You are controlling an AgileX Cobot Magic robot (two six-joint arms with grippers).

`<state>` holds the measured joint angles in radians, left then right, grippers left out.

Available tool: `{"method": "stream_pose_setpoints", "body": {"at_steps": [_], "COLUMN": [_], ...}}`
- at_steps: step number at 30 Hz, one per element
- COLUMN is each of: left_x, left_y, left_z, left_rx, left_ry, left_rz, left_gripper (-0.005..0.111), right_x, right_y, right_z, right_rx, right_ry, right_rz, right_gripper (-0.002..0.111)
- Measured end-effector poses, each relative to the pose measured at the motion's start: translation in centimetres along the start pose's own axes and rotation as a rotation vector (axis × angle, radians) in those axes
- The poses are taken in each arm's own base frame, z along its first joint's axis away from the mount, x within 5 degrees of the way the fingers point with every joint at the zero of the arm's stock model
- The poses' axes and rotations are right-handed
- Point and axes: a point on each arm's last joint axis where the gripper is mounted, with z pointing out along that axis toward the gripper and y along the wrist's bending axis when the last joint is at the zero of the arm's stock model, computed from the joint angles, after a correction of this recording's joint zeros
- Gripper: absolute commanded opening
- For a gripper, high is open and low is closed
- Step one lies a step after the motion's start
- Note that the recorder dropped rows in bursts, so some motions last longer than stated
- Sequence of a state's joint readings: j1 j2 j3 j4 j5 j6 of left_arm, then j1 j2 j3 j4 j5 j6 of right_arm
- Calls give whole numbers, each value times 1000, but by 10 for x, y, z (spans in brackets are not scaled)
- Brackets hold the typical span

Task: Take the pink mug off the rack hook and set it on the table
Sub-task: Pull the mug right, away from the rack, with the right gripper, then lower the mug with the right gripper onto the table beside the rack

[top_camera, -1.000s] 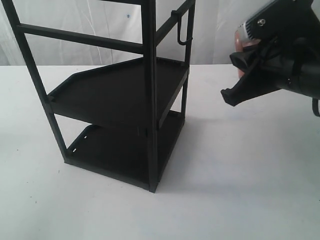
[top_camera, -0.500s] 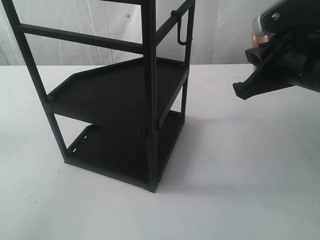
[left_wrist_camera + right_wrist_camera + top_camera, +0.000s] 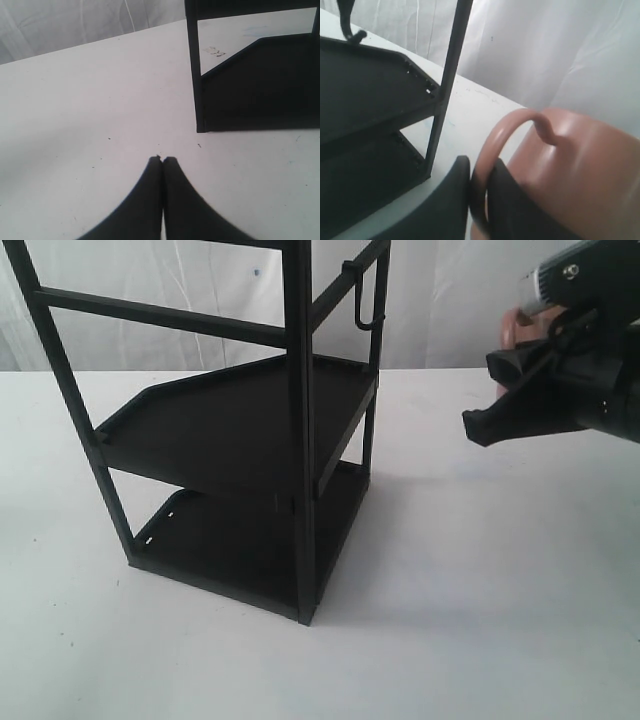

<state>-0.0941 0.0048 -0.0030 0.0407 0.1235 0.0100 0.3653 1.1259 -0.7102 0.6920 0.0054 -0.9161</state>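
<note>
On the right side of the exterior view, the right gripper (image 3: 481, 395), black and carried on a dark arm, hangs in the air above the broad plain white table (image 3: 480, 590). Behind its fingers only a small part of the small salmon-pink cylindrical mug (image 3: 519, 326) shows; the rest is hidden by the gripper. The mug is off the table and well apart from the thin black metal J-shaped hook (image 3: 367, 302), which hangs bare from an upper bar of the tall black metal rack (image 3: 300, 440). The rack stands on the table at the left and centre and has two tray shelves, one above the other.

From the left wrist view, the left gripper (image 3: 161, 160) is well above the white table (image 3: 75, 100). Its two black jaws are pressed together, with nothing between them. A corner post and the lower tray of the rack (image 3: 250, 90) are near, ahead of the gripper.

From the right wrist view, the jaws of the right gripper (image 3: 477, 170) stand narrow and pinch the loop handle (image 3: 506, 129) of the pink mug (image 3: 580, 170) between them. The mug lies tilted, its smooth wall beside the gripper. Beyond it are the rack (image 3: 370, 100) on the table (image 3: 470, 107) and the curled end of the hook (image 3: 350, 27), apart from the mug.
</note>
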Motion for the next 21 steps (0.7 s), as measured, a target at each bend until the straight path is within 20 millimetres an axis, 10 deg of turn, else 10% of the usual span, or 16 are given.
{"method": "stream_pose_setpoints", "body": {"at_steps": [21], "left_x": [0], "left_y": [0], "left_z": [0], "left_rx": [0], "left_ry": [0], "left_rz": [0], "left_gripper": [0], "right_x": [60], "right_y": [40], "right_z": [-11], "right_rx": [-147], "right_ry": [-217], "right_rz": [20], "right_gripper": [0]}}
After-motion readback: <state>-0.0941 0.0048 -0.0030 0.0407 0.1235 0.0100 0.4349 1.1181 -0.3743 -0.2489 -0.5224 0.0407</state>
